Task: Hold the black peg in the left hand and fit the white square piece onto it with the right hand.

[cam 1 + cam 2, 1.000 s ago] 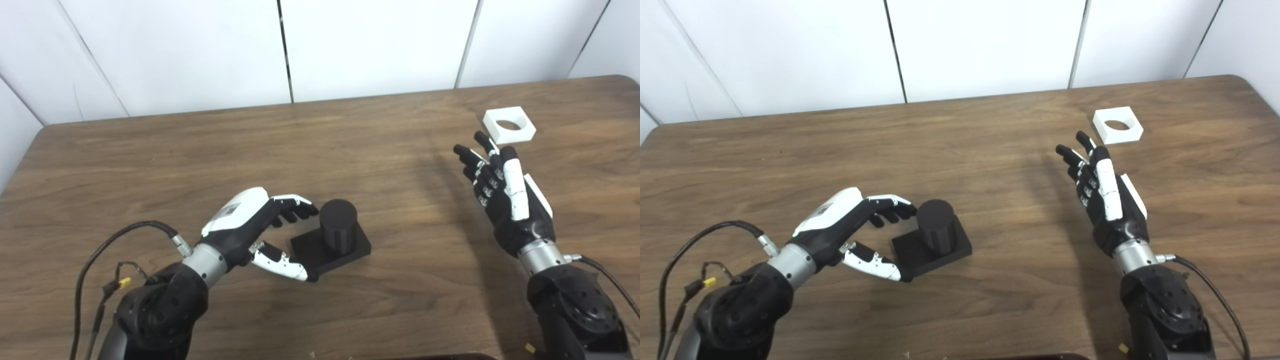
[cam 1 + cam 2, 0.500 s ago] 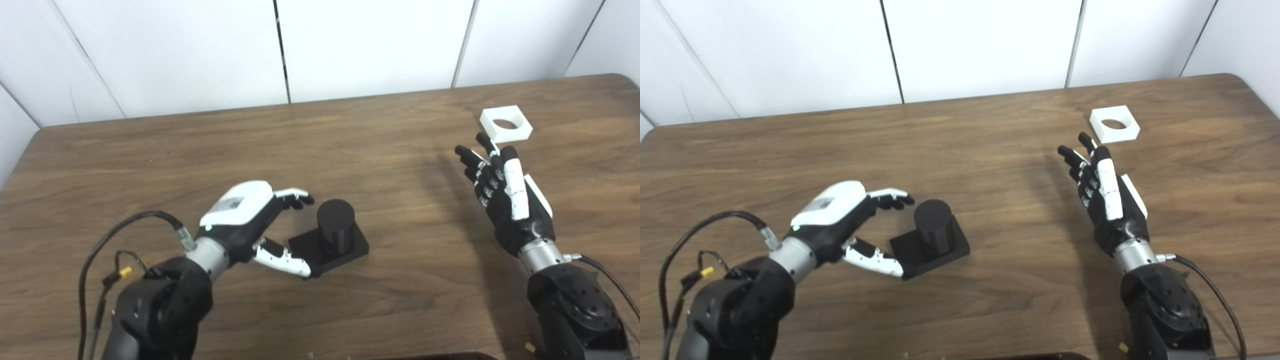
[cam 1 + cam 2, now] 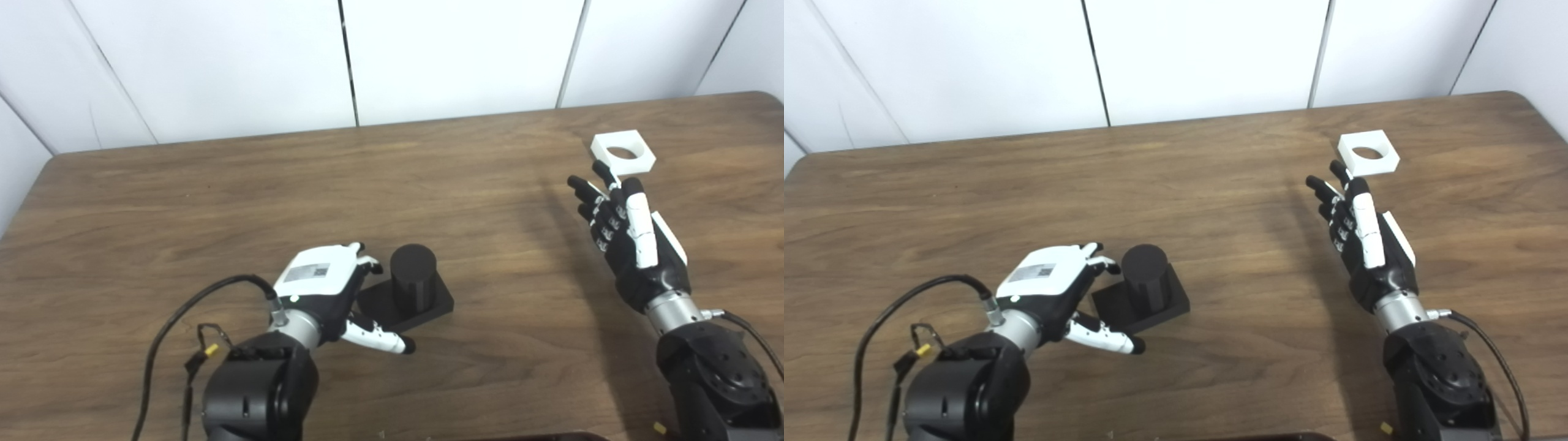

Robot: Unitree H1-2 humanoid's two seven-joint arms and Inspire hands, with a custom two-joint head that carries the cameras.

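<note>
The left hand (image 3: pixel 327 288) lies low over the table (image 3: pixel 184 202), its white back turned up and its wrist rising from the near edge, with a black cable (image 3: pixel 184 312) looping away from the forearm. Its fingers (image 3: pixel 366 263) curl forward and down at the left edge of the black peg (image 3: pixel 413 272), while the thumb (image 3: pixel 376 337) stretches out along the near side of the peg's square base; whether any of them actually touch the base cannot be told. The hand is partly spread around that corner and grips nothing. The peg stands upright just to the right of this hand, a short dark cylinder on a flat black block that rests on the wood. The right hand (image 3: pixel 625 226) is raised off the table on an upright forearm, palm facing left and slightly toward the camera, fingers extended and loosely apart, holding nothing. The white square piece (image 3: pixel 623 153) lies flat on the table just beyond its fingertips (image 3: pixel 603 173), up and slightly to the right of them, its round hole facing upward; from this angle the topmost fingertip appears to overlap the piece's near edge, though contact cannot be confirmed.
</note>
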